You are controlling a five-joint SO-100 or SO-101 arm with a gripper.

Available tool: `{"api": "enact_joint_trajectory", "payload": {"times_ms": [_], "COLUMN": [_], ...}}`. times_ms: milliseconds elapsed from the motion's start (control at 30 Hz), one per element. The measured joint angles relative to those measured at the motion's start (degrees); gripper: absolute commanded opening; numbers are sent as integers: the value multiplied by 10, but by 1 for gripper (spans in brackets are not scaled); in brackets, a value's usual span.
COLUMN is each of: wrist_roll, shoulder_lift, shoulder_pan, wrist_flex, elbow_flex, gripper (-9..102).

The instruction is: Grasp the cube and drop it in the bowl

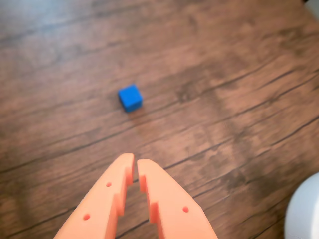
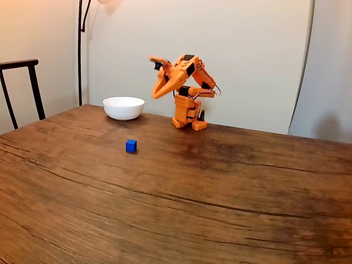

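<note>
cube (image 1: 130,97) on table, ahead of fingertips, apart | gripper (image 1: 135,160) nearly closed, empty, raised

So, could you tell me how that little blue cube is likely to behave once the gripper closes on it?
The cube looks solid with flat faces, so it should sit still rather than roll. Being so small beside the bowl, it is probably light and could skid on the smooth wooden table if nudged off-centre. The gripper, nearly closed, must open first.

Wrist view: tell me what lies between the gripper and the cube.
Nothing: in the wrist view, only bare wooden table separates the nearly closed gripper from the cube. The fixed view agrees.
</note>
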Motion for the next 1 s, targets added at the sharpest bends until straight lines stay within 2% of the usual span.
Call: {"api": "enact_joint_trajectory", "payload": {"times_ms": [300, 533, 1000], "wrist_roll": [16, 54, 171], "shoulder_lift": [-4, -38, -504], "shoulder_pan": [9, 10, 9], "wrist_flex": [-49, -57, -58], "elbow_flex": [-21, -109, -398], "gripper": [-1, -1, -1]}}
